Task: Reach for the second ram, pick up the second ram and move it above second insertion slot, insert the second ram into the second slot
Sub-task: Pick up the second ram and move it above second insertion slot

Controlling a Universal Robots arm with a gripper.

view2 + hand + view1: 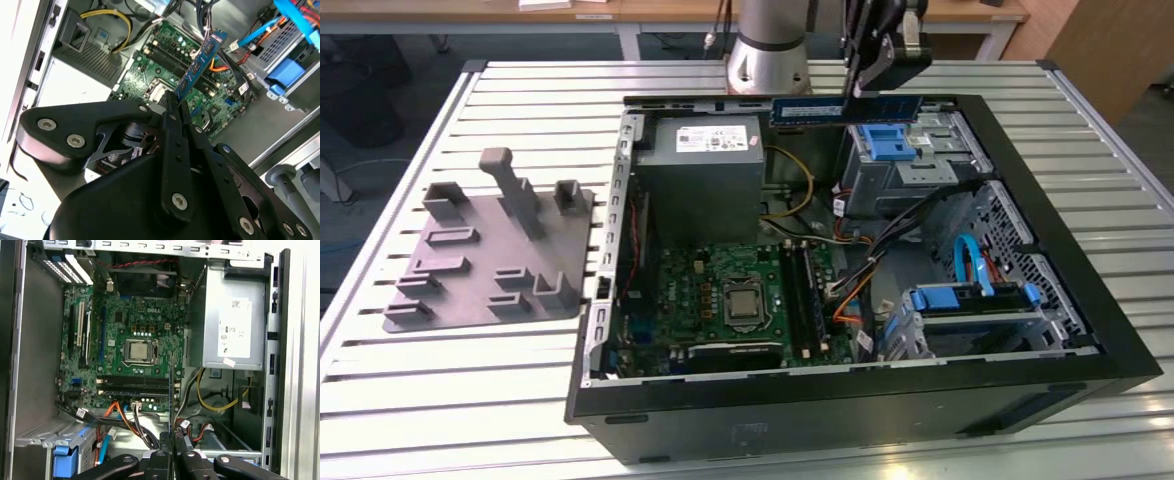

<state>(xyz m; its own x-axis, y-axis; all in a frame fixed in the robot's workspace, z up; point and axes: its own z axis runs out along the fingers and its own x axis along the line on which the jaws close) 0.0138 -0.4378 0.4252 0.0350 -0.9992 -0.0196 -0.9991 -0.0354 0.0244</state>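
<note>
End effector [859, 96] pinching the ram [846, 108] in the air over the open case [1067, 330].

In the exterior view the ram hangs level, long edge horizontal, above the case edge nearest the arm's base [767, 50]. It sits higher than the power supply [700, 165] and the blue-tabbed drive cage [894, 150] and touches neither. In the second wrist view the fingers [171, 117] are pressed together onto the ram [200, 62], which juts out over the motherboard [150, 75]. In the first wrist view the ram [172, 390] shows edge-on, rising from the end effector [172, 450] across the memory slots [132, 385]. In the exterior view it is well apart from them. The case lies on a slatted worktop [520, 400], with a grey fixture [494, 250] beside it at the exterior view's left.
</note>
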